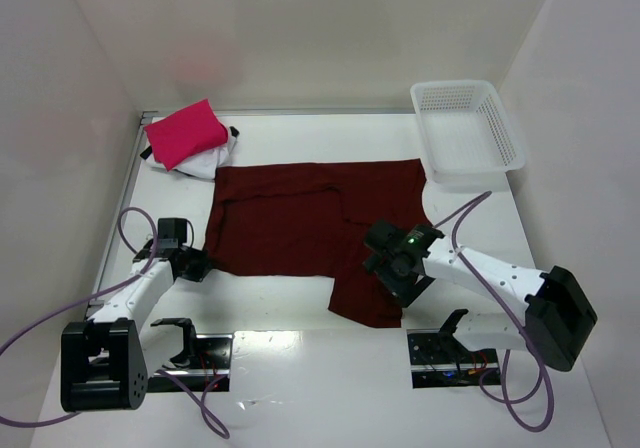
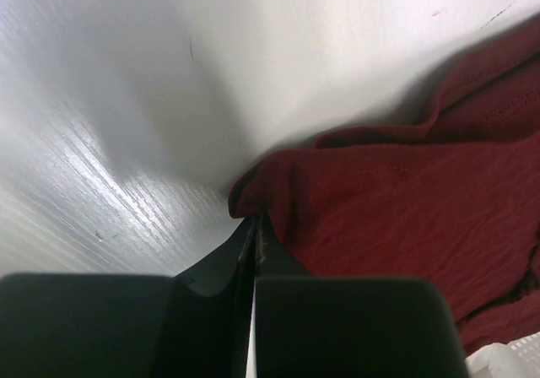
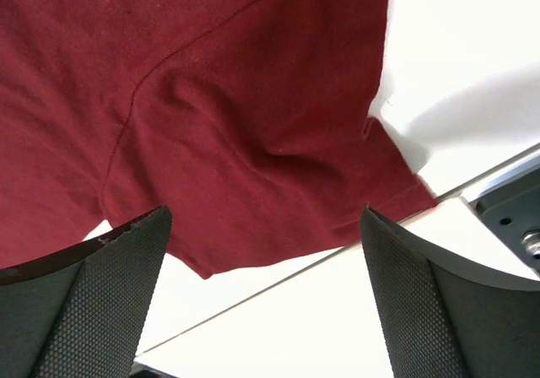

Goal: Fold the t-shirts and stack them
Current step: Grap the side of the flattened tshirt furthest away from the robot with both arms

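**Maroon t-shirt pinned at one corner, second hand poised over the other**

The white worktop (image 1: 300,383) carries everything. The maroon t-shirt (image 1: 300,218) takes up its middle, spread mostly flat, with one flap running toward 5 o'clock. It is not yet folded. At 2 o'clock sits a white mesh basket (image 1: 470,175), which looks empty. At 10 o'clock the pink t-shirt (image 1: 187,133) lies folded into a small rectangle on top of the white t-shirt (image 1: 205,163); that looks like the start of the stack, kept well apart from the working area.

The right hand (image 1: 398,273) hangs over the flap at 5 o'clock. Its fingers (image 3: 126,260) are spread wide with only cloth below them and nothing between them, probably lined up to take that part of the shirt. The left hand (image 1: 203,264) is at the shirt's 8 o'clock corner, fingers pressed together and pinching a bunched bit of the hem (image 2: 270,184), likely to anchor or lift that corner for a fold.

The white shirt is mostly covered by the pink one, so its fold cannot be judged. How much cloth the left hand has caught is hard to tell. The right arm hides part of the flap from above.
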### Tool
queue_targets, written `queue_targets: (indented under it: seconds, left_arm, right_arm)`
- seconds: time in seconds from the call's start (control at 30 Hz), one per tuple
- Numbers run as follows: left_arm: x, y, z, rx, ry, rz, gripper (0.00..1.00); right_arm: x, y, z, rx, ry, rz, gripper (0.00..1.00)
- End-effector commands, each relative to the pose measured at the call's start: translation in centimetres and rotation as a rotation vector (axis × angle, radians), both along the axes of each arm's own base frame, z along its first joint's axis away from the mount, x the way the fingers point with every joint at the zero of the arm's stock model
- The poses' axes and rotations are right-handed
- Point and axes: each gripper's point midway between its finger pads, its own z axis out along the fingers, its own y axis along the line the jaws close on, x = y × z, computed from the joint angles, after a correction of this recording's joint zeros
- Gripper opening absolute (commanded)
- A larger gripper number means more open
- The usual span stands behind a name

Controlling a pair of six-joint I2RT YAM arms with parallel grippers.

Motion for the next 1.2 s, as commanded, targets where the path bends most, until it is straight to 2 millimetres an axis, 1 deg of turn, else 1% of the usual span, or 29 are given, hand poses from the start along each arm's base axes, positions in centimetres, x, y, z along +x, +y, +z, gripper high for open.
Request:
queue_targets:
  seconds: [0.0, 0.13, 0.17, 0.2, 0.27, 0.3, 0.33, 0.4, 0.5, 0.57, 0.63, 0.67, 0.73, 0.87, 0.93, 1.07, 1.17]
  left_arm:
    - [0.3, 0.0, -0.1, -0.013, -0.011, -0.005, 0.00]
    - [0.3, -0.2, 0.0, -0.022, -0.012, -0.010, 0.00]
    - [0.3, -0.2, 0.0, -0.022, -0.012, -0.010, 0.00]
    - [0.3, 0.0, 0.0, -0.022, -0.012, -0.001, 0.00]
    - [0.6, -0.1, 0.1, -0.032, -0.024, 0.003, 0.00]
    - [0.6, -0.1, 0.1, -0.033, -0.024, 0.004, 0.00]
    - [0.9, -0.3, 0.3, -0.041, -0.037, -0.002, 0.00]
    - [0.6, -0.3, 0.0, -0.043, -0.029, -0.002, 0.00]
    - [0.6, -0.5, 0.0, -0.051, -0.030, -0.006, 0.00]
    - [0.6, -0.5, 0.0, -0.051, -0.030, -0.006, 0.00]
    - [0.6, -0.5, 0.0, -0.051, -0.030, -0.006, 0.00]
    - [0.6, -0.5, 0.0, -0.051, -0.030, -0.006, 0.00]
    - [0.6, -0.7, 0.1, -0.060, -0.031, -0.010, 0.00]
    - [0.6, -0.7, 0.1, -0.058, -0.031, -0.021, 0.00]
    - [0.7, -0.7, 0.2, -0.056, -0.040, -0.021, 0.00]
    - [0.7, -0.7, 0.2, -0.056, -0.040, -0.021, 0.00]
    - [0.5, -0.9, 0.0, -0.066, -0.037, -0.026, 0.00]
  right_arm:
    - [-0.3, -0.9, -0.5, -0.041, 0.009, -0.116, 0.94]
    - [-0.3, -0.9, -1.3, -0.085, 0.046, -0.127, 0.94]
    - [-0.3, -0.9, -1.1, -0.083, 0.046, -0.141, 0.94]
    - [-0.6, -1.3, -1.2, -0.103, 0.062, -0.164, 0.95]
    - [-1.1, -1.0, -1.0, -0.057, 0.076, -0.249, 0.97]
    - [-1.5, -1.1, -0.7, -0.030, 0.077, -0.275, 0.97]
    - [-1.9, -1.3, -0.8, -0.020, 0.081, -0.300, 0.97]
    - [-2.5, -1.4, -0.6, 0.006, 0.105, -0.389, 0.97]
    - [-2.9, -1.9, -0.7, 0.015, 0.111, -0.476, 0.98]
    - [-2.9, -1.8, -0.7, 0.024, 0.114, -0.522, 0.98]
    - [-3.4, -2.2, -1.1, 0.004, 0.138, -0.571, 0.98]
    - [-3.5, -2.3, -1.1, 0.006, 0.147, -0.628, 0.98]
    - [-4.5, -2.7, -1.8, 0.011, 0.178, -0.709, 0.98]
    - [-3.7, -2.8, -1.0, 0.088, 0.125, -0.824, 0.97]
    - [-3.4, -2.9, -1.0, 0.113, 0.111, -0.883, 0.95]
    - [-3.0, -3.1, -0.9, 0.140, 0.091, -0.918, 0.92]
    - [-3.2, -3.2, -1.4, 0.104, 0.103, -0.902, 0.91]
